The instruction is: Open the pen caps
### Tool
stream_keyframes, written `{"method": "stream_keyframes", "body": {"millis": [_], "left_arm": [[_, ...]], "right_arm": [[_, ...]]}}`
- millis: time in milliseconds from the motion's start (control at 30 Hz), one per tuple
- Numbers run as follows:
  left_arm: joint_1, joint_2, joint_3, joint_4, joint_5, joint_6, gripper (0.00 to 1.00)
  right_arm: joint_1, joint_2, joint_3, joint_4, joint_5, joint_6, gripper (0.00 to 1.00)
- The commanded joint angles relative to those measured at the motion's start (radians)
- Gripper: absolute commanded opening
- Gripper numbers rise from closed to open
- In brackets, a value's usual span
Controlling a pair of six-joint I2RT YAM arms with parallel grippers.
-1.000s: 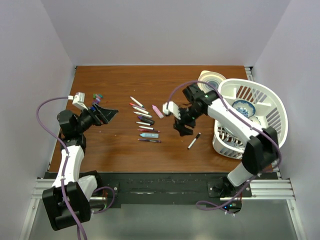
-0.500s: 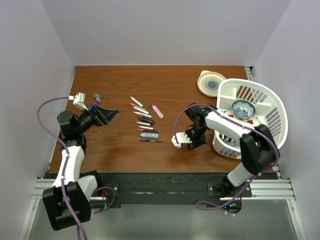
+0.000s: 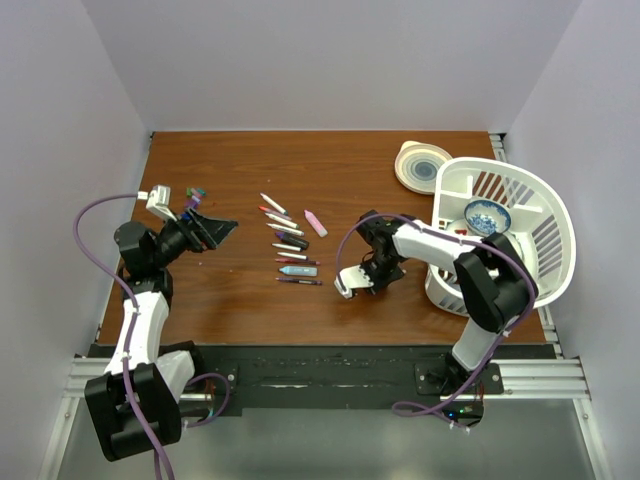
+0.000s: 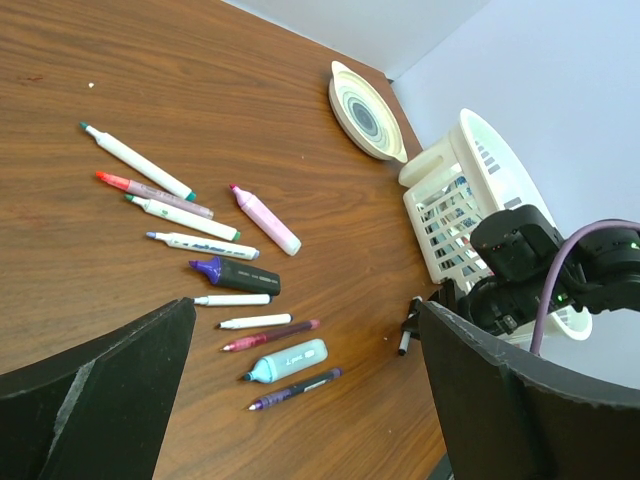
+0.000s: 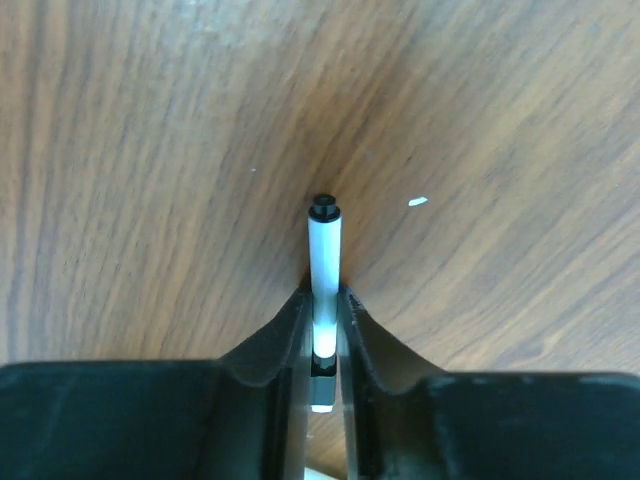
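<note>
My right gripper (image 5: 323,295) is down at the table and shut on a white pen (image 5: 324,245) that lies on the wood. The pen's black end (image 5: 323,206) sticks out beyond the fingertips, and a dark cap section (image 5: 322,378) sits between the jaws. In the top view the right gripper (image 3: 377,279) covers this pen. Several more pens and highlighters (image 3: 288,246) lie in a row mid-table. A few small coloured pen caps (image 3: 195,191) lie at the far left. My left gripper (image 3: 214,229) hovers wide open and holds nothing; its wrist view shows the row (image 4: 232,275).
A white basket (image 3: 525,205) with a blue-patterned bowl (image 3: 487,216) stands at the right, close behind the right arm. A round plate (image 3: 421,165) lies at the back right. A pink highlighter (image 3: 315,222) lies apart from the row.
The right arm swung down and toward the near edge onto the lone pen, and its jaws closed around it. The left arm has not moved.
</note>
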Motion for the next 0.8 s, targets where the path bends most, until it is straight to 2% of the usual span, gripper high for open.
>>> {"method": "stream_keyframes", "body": {"millis": [0,33,133,167,200,233,267,400,500,600,633,667,733,767], "left_arm": [[-0.005,-0.012,-0.004,0.057,0.028,-0.011,1.00],[-0.003,-0.011,-0.006,0.065,0.035,-0.019,1.00],[-0.003,0.006,-0.013,0.100,0.069,-0.042,1.00],[-0.006,0.012,-0.018,0.120,0.081,-0.057,1.00],[-0.012,0.024,-0.026,0.181,0.095,-0.093,1.00],[-0.025,0.030,-0.041,0.212,0.118,-0.111,1.00],[-0.037,0.037,-0.046,0.238,0.127,-0.123,1.00],[-0.141,0.058,-0.041,0.270,0.137,-0.120,1.00],[-0.242,0.052,-0.041,0.237,0.094,-0.092,1.00],[-0.368,0.028,-0.043,0.211,-0.003,-0.072,1.00],[-0.429,0.026,-0.049,0.215,-0.052,-0.072,1.00],[-0.457,0.024,-0.050,0.232,-0.075,-0.074,1.00],[-0.529,0.032,-0.055,0.253,-0.148,-0.085,1.00],[-0.552,0.038,-0.053,0.278,-0.173,-0.083,1.00]], "right_arm": [[0.017,0.018,-0.036,0.081,0.021,0.069,0.08],[0.017,0.023,-0.030,0.102,0.013,0.098,0.00],[0.016,0.018,0.029,0.129,-0.045,0.270,0.00],[0.011,-0.005,0.065,0.164,-0.071,0.375,0.00],[0.008,-0.015,0.091,0.179,-0.099,0.440,0.00],[-0.004,-0.026,0.121,0.208,-0.152,0.515,0.00],[-0.015,-0.037,0.191,0.213,-0.188,0.663,0.00],[-0.087,-0.069,0.315,0.267,-0.410,0.965,0.00],[-0.154,-0.109,0.329,0.388,-0.573,1.173,0.00],[-0.194,-0.190,0.281,0.588,-0.641,1.383,0.00],[-0.214,-0.209,0.264,0.704,-0.650,1.439,0.00],[-0.224,-0.223,0.236,0.759,-0.657,1.561,0.00],[-0.248,-0.229,0.210,0.915,-0.740,1.689,0.00],[-0.254,-0.209,0.210,0.951,-0.789,1.827,0.00]]}}
